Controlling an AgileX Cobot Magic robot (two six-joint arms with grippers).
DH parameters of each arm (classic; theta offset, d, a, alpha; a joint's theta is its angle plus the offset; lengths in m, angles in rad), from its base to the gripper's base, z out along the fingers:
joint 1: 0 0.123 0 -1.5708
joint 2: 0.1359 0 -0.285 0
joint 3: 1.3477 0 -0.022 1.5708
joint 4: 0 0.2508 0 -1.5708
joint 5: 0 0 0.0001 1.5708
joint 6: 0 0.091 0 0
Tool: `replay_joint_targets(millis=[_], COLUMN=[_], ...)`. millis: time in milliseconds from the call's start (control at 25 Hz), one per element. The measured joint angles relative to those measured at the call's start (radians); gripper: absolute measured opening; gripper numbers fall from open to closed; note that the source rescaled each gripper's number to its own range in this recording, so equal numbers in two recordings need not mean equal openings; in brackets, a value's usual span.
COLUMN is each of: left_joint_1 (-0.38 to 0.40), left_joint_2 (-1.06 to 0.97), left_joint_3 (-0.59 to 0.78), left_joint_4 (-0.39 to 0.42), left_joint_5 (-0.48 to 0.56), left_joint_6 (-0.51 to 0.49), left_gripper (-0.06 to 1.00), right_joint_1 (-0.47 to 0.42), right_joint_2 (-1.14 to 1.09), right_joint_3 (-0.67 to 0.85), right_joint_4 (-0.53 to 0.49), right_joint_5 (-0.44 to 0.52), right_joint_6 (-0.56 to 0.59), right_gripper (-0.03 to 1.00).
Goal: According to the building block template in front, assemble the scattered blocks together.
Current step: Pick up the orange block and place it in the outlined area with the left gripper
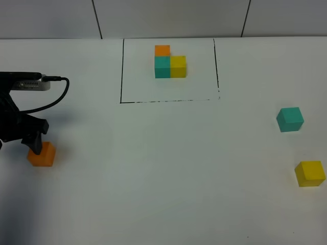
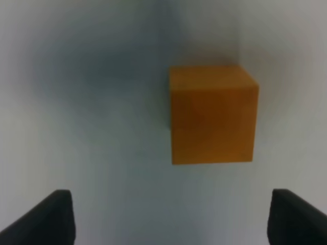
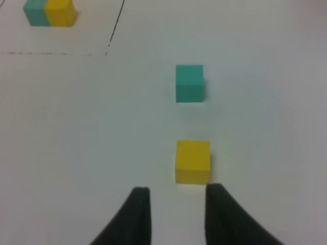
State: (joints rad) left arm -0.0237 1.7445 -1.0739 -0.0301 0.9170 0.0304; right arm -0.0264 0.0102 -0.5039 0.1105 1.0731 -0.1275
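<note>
- The white table (image 1: 163,194) carries everything, with a pale panelled wall behind it
- A black drawn rectangle (image 1: 121,71) sits at the far middle of the table; its near line is broken and dotted
- The left arm (image 1: 15,117), black with a looping cable, reaches in from the left edge of the high view
- The left gripper (image 2: 173,219) is low over the table with its jaws spread wide; the orange cube lies just ahead of the fingertips, ungripped
- The right gripper (image 3: 176,196) is out of the high view; its jaws are drawn in close with nothing between them, held high and well away from the yellow cube
- The building block template (image 1: 169,62) stands inside the rectangle near its far side: teal in the corner, orange behind it, yellow touching its right
- The orange cube (image 1: 42,154) rests at the near left
- The teal cube (image 1: 289,119) rests at the right, well apart from the rectangle
- The yellow cube (image 1: 310,173) rests nearer the front, near the teal one but not touching it
</note>
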Motion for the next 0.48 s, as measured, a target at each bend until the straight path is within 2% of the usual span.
replay_joint_targets(millis=[280,480], left_joint_1=[0.000,-0.029], left_joint_2=[0.046,0.078], left_joint_3=[0.000,0.000], left_joint_4=[-0.046,-0.049], left_joint_5=[-0.085,-0.097], left_joint_6=[-0.004,-0.008], left_gripper=[0.89,0.89], right_joint_1=[0.000,0.000], right_joint_2=[0.000,0.000], right_joint_3=[0.000,0.000], right_joint_4=[0.000,0.000], right_joint_5=[0.000,-0.001], right_joint_6=[0.000,0.000], right_gripper=[0.00,0.00])
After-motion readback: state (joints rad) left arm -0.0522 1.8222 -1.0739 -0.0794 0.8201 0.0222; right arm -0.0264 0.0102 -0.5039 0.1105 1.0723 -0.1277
